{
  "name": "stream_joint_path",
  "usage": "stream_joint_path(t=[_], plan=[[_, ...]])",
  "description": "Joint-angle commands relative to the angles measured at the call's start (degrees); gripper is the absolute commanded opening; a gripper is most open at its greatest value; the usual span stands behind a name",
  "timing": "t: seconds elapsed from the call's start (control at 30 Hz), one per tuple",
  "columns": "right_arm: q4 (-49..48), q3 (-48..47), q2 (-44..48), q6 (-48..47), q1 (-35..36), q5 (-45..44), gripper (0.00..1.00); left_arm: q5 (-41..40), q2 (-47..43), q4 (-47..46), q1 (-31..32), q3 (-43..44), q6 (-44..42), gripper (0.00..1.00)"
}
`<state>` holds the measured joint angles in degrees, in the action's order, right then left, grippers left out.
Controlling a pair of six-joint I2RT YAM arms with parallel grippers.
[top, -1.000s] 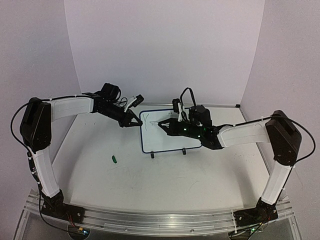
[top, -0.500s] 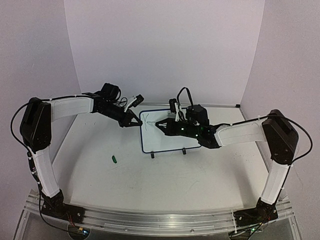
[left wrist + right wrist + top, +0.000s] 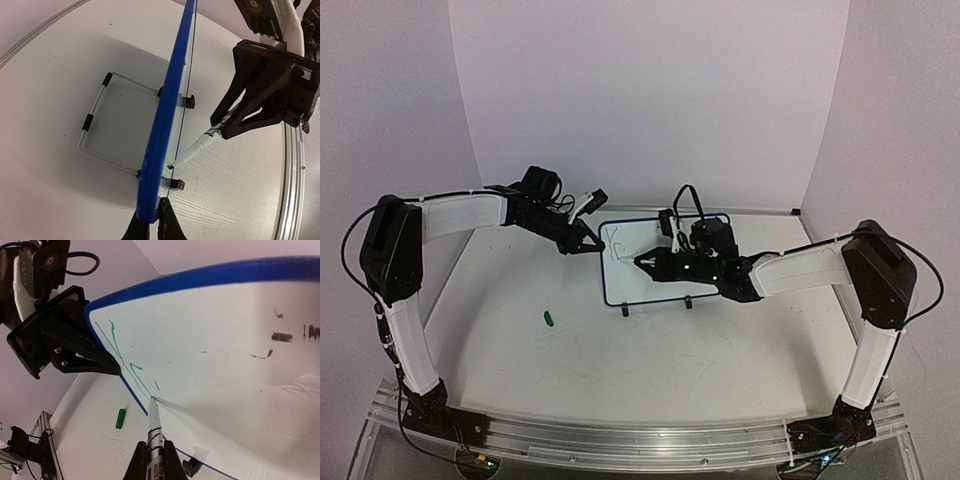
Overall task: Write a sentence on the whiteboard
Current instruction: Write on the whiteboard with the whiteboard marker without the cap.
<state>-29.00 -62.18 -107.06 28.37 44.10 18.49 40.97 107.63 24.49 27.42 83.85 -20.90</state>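
The whiteboard stands tilted on its clip feet, blue-framed. My left gripper is shut on its left edge, which shows edge-on in the left wrist view with the gripper pinching the frame. My right gripper is shut on a white marker pen. The pen's tip touches the board near its left edge. Of the sentence, only a few thin green strokes show above the tip; no word is readable.
The pen's green cap lies on the table left of the board and also shows in the right wrist view. A wire stand props the board from behind. Walls close off the back and both sides.
My right gripper and the pen have moved down the board's left part, toward the near edge. The left gripper and the board have not moved.
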Motion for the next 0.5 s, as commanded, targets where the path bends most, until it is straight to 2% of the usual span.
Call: stream_joint_path(t=[0.0,0.27,0.47], plan=[[0.06,0.48,3.72,-1.32,-0.5,-5.49,0.0,-6.78,-1.29,1.15,-0.51,-0.53,-2.42,0.0],[0.02,-0.81,5.1,-1.73,-0.5,-5.6,0.0,-6.77,-1.29,1.25,-0.52,-0.54,-2.39,0.0],[0.23,-3.21,2.72,-1.58,-0.5,-3.77,0.0,-6.76,-1.37,1.24,-0.52,-0.54,-2.42,0.0]])
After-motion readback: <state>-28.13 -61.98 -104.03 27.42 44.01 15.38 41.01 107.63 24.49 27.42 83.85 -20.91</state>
